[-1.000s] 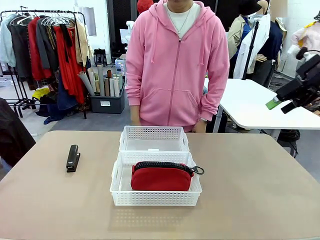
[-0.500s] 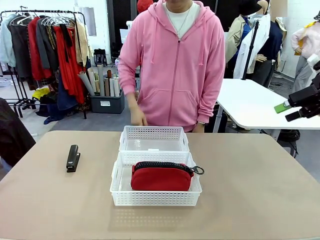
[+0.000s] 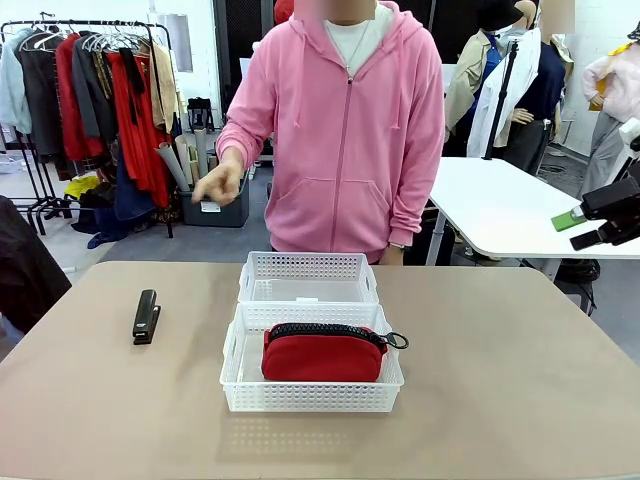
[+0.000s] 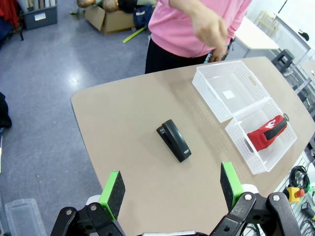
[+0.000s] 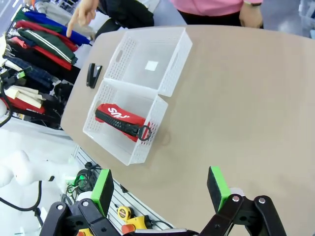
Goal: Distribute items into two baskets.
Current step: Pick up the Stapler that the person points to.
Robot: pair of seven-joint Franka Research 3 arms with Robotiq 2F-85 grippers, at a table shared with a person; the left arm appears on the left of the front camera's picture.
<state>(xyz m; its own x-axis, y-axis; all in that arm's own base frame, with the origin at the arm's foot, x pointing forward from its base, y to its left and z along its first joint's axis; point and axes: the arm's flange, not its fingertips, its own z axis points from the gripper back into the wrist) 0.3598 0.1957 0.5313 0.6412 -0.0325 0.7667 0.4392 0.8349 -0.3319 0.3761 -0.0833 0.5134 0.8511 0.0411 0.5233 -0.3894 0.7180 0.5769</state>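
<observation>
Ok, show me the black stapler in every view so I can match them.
Front view: stapler lying on the table, left of the nearer basket.
Left wrist view: stapler at picture centre.
Right wrist view: stapler upper left.
Shared landmark: red pouch in that basket.

left gripper [image 4: 171, 188]: black link fingers [image 4: 101, 222], flat green pads [image 4: 113, 191], silver pivot pins | right gripper [image 5: 159, 188]: same black links, green pads, silver pins | person [image 3: 345, 200]: pink hoodie [image 3: 300, 150] with front zip, two cords, belly pocket, long sleeves; white shirt [image 3: 352, 35] under it
</observation>
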